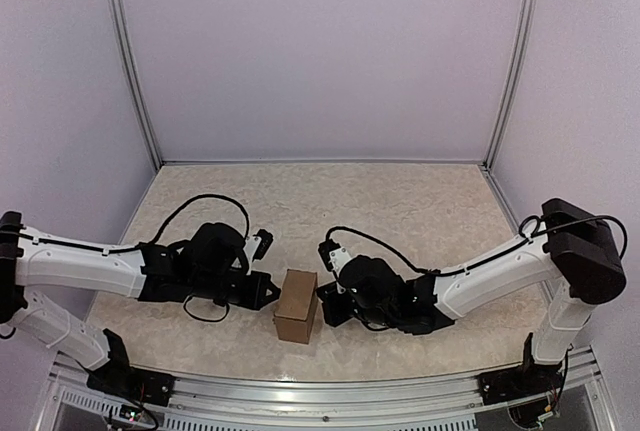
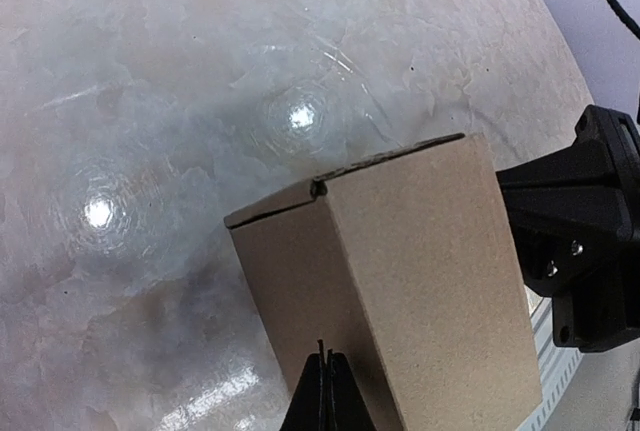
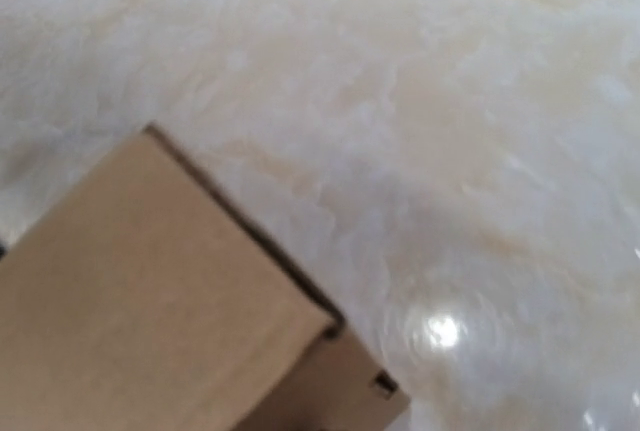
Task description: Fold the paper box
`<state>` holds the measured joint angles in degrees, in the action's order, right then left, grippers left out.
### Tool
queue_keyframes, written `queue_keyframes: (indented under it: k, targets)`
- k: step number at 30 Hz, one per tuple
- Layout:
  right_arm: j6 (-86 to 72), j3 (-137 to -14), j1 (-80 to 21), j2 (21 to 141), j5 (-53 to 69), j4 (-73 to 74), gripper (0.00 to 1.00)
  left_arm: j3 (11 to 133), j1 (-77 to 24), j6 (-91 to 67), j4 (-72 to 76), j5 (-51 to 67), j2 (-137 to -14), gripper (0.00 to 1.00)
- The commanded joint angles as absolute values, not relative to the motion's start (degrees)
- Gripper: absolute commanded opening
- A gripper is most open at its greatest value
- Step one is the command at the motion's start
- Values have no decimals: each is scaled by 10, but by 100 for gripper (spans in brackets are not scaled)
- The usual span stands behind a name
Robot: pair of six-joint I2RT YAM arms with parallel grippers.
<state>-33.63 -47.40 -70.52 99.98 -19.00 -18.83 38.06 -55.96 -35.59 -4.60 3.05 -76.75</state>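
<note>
Between left hand (image 1: 270, 293) and right hand (image 1: 326, 307), paper box (image 1: 297, 306), close against both

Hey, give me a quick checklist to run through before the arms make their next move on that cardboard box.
1. The paper box stands on the table, formed into a block: ok.
2. Top flap fully tucked: cannot tell; the left wrist view shows a small gap at one corner.
3. Box sits between both grippers: ok.
4. The left gripper has its fingers together by the box's side: ok.
5. The right gripper, open or shut: cannot tell; its fingers do not show in its own camera.
</note>
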Motion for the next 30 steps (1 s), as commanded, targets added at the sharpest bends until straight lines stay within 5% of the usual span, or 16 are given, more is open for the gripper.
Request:
queue_keyframes:
  k: [1, 18, 30]
  targets:
    - [-313, -502, -690, 1025, -160, -200, 0, 351, -560, -380, -41, 21, -743, 0]
    - [-391, -415, -663, 1064, -4, -319, 0, 376, -561, -369, -53, 32, -727, 0]
    - [-445, -460, -664, 1153, 46, -374, 0, 390, -587, -380, -39, 34, -740, 0]
